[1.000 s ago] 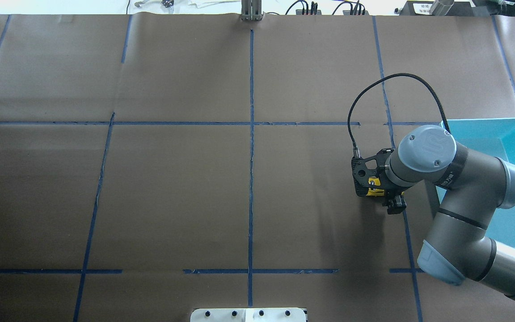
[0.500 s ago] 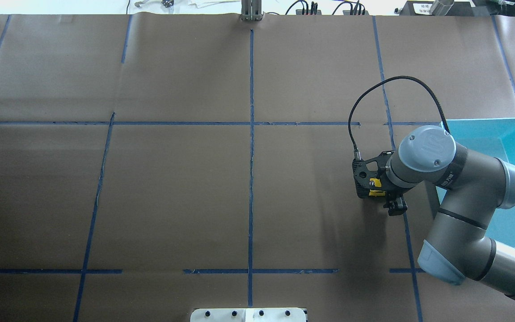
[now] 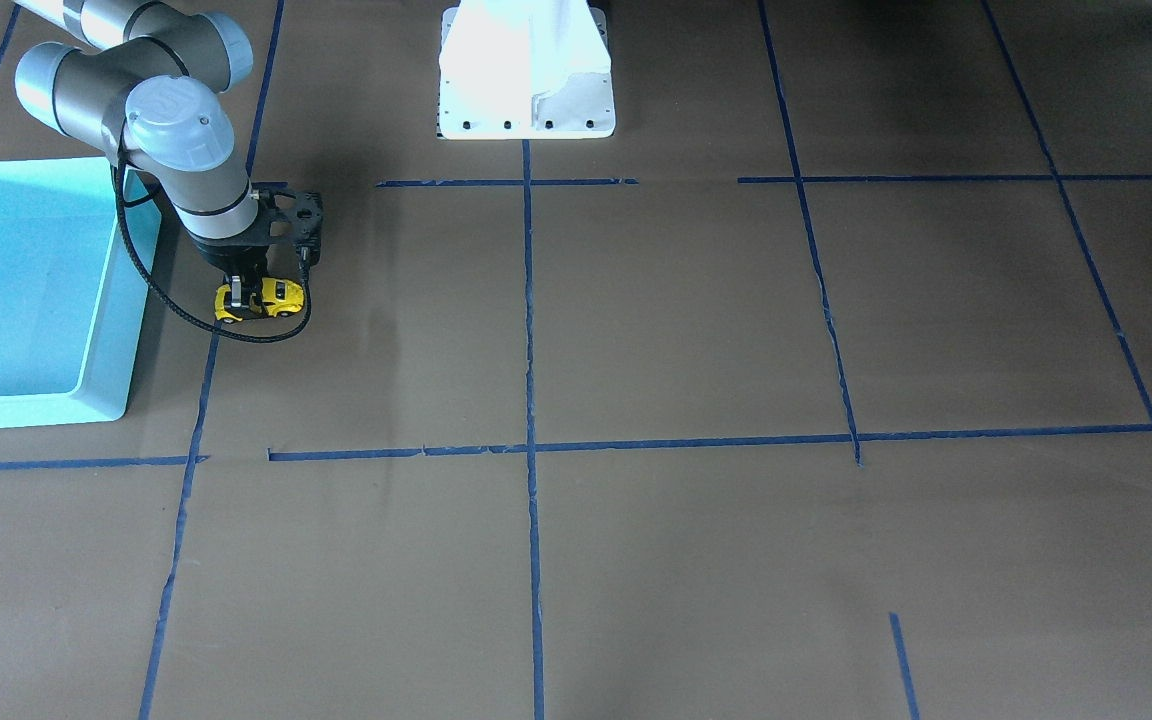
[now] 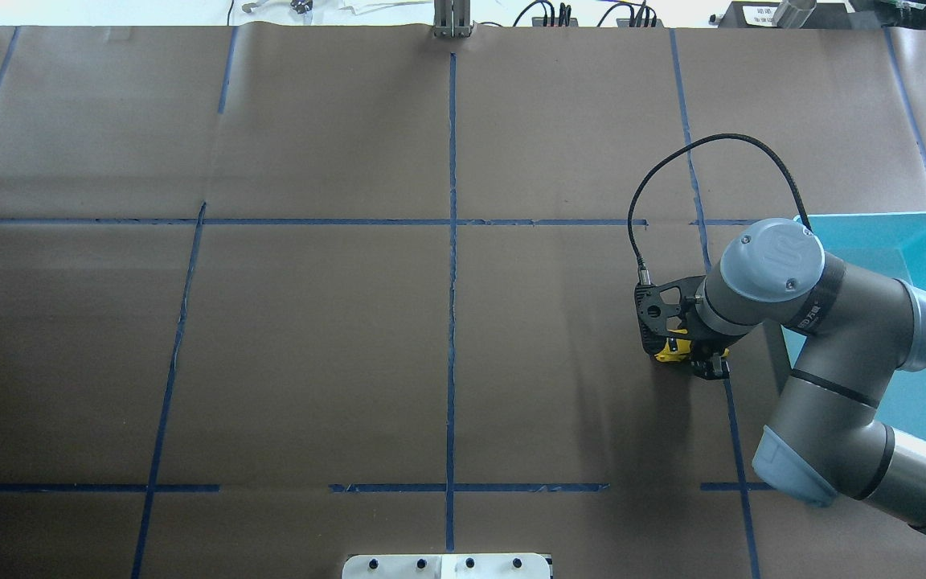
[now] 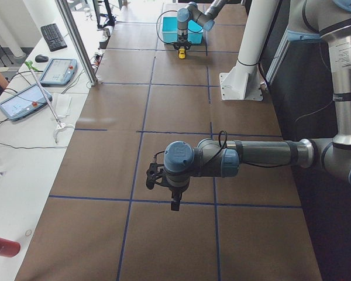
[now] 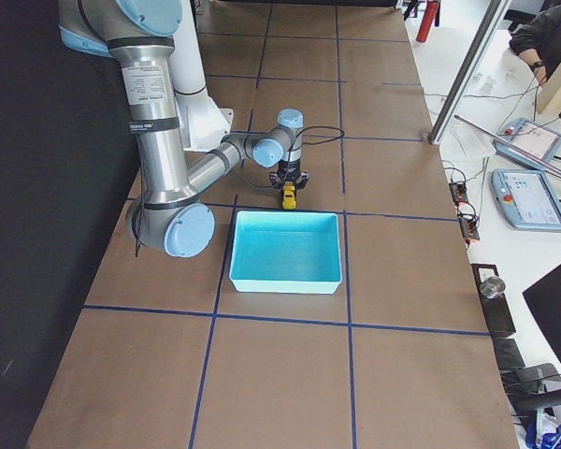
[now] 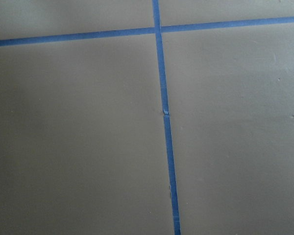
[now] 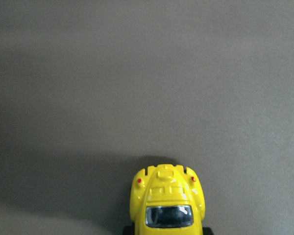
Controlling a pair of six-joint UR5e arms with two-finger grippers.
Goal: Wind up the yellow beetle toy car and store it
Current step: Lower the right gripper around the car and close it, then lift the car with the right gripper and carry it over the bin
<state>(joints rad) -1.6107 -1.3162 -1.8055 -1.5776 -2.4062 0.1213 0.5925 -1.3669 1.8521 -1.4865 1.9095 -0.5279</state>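
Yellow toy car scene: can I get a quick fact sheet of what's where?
Car: yellow beetle toy car, on the table, outside the turquoise bin
Holder: right gripper, straddling the car, apparently closed on it
Storage: turquoise bin, beside the car
Other arm: left gripper, above the table, far from the car

The yellow beetle toy car (image 3: pixel 282 297) is small, round and bright yellow, with dark windows; it stands upright on its wheels on the brown desk (image 3: pixel 656 320).
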